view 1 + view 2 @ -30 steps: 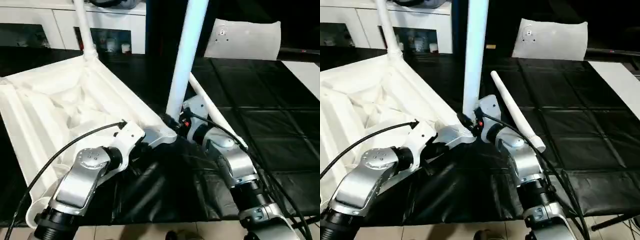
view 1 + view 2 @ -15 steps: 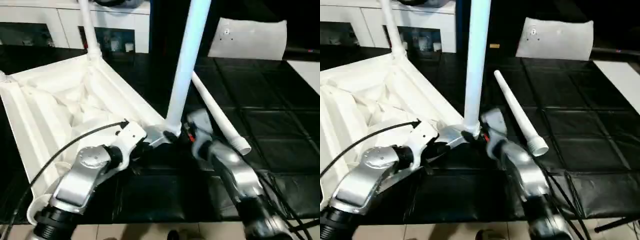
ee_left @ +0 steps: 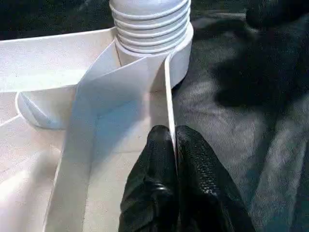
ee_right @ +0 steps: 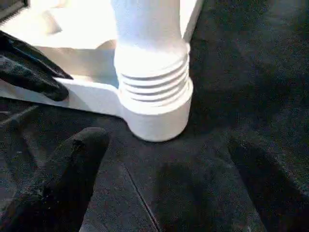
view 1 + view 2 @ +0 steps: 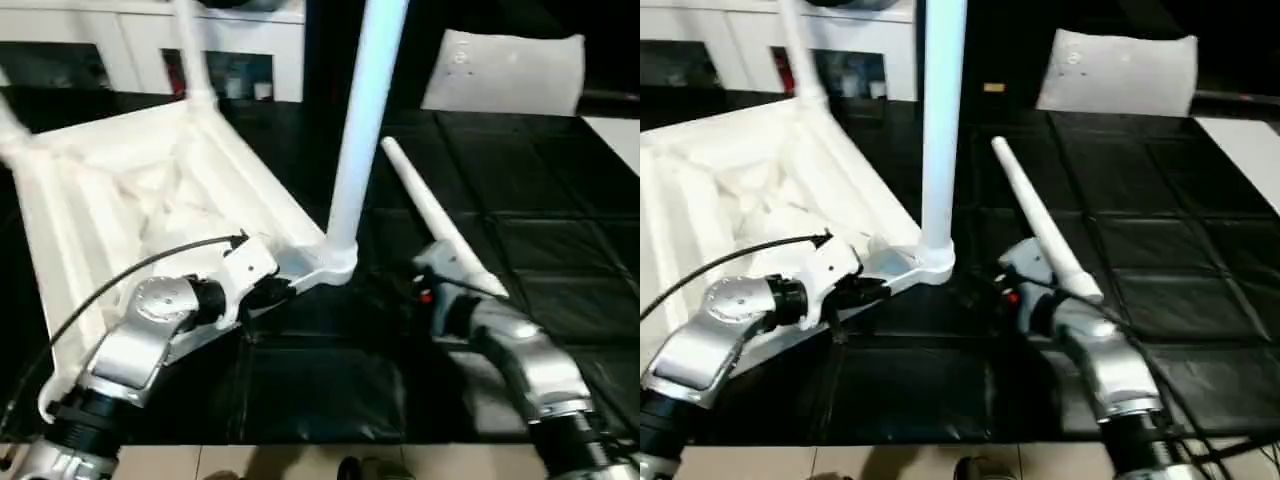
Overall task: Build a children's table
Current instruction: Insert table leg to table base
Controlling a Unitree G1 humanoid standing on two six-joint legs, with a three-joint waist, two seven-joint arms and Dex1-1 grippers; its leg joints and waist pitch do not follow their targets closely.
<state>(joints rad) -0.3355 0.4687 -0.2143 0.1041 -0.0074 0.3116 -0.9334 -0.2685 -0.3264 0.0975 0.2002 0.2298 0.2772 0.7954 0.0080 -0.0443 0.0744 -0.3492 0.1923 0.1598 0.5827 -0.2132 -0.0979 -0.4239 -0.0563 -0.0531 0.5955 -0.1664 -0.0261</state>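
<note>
From the left eye view, you are looking down on the white tabletop (image 5: 150, 200), which is lying upside down on a black mat (image 5: 560, 250) with its ribbed underside facing up like a shallow tray. A leg (image 5: 362, 120) is standing upright in the near corner socket (image 5: 337, 268), and another leg (image 5: 190, 50) is rising from the far corner. A loose leg (image 5: 440, 232) is lying flat on the mat just right of the socket. A white pillow-like block (image 5: 505, 72) is sitting at the far right. Your left gripper (image 5: 270, 293) is reaching the tabletop's near edge beside the socket. Your right gripper (image 5: 405, 290) is moving just above the mat just right of the socket, apart from it.

The right eye view is showing the same layout.

In the left wrist view, your left gripper's fingers (image 3: 159, 169) are pressing together, pinching the thin upright rim of the tabletop (image 3: 168, 106) between them, just short of the threaded leg base (image 3: 150, 19).

In the right wrist view, your right gripper's fingers (image 4: 67, 169) are spreading wide apart with nothing between them, moving low over the mat. The threaded leg base (image 4: 152, 82) is standing in its socket (image 4: 157, 116) ahead of the fingers, near but not touching.
</note>
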